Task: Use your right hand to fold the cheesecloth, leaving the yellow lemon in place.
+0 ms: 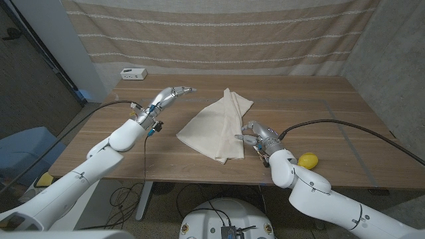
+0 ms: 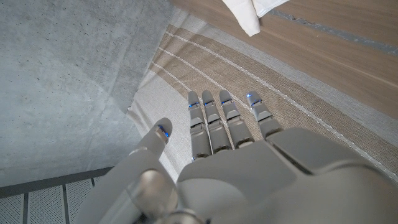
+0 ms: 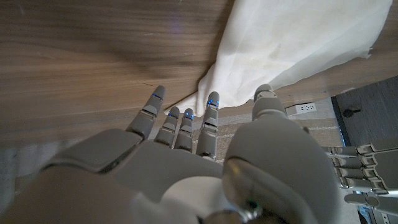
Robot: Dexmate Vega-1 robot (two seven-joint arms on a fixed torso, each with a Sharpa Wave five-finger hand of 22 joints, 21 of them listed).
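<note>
Wooden table (image 1: 319, 99): cheesecloth (image 1: 216, 125) mid-table, looks limp and light; grab its near corner. Right hand (image 1: 255, 135) open, just above it; lemon (image 1: 307, 160) near front-right edge.

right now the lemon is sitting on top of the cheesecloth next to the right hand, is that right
Not quite. The yellow lemon lies on the bare wooden table, apart from the cheesecloth, as the head view shows. It is indeed near the right hand, on the side away from the cloth, close by that arm.
</note>
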